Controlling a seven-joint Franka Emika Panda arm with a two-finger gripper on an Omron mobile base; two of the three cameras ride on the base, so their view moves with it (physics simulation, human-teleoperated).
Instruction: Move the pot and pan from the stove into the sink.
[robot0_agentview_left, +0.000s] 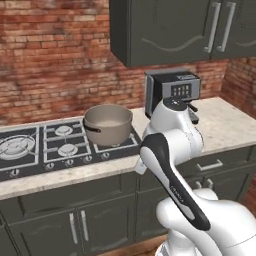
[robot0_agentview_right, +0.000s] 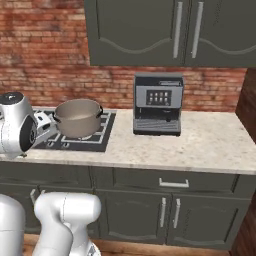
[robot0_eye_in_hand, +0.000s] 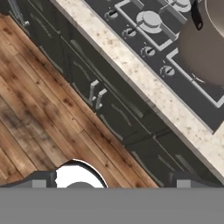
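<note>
Gripper (robot0_eye_in_hand: 109, 177) jaws stand spread wide with nothing between them, hanging over the wooden floor (robot0_eye_in_hand: 39, 109) in front of the dark cabinet doors (robot0_eye_in_hand: 96, 94). On the stove (robot0_agentview_left: 30, 162), the beige pot (robot0_agentview_left: 107, 124) sits on the right front burner, near the cooktop's right edge. A coffee machine (robot0_agentview_right: 158, 104) stands on the speckled countertop (robot0_agentview_right: 200, 145) just beside the stove's right edge.

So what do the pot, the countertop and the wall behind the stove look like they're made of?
The pot: beige-tan and matte with no shine, so perhaps enamel or coated metal; its thin dark side handles look like metal or plastic. The countertop: pale, finely speckled, smooth, like polished stone. The wall: red-brown brick with pale mortar lines and a rough-looking face.
</note>
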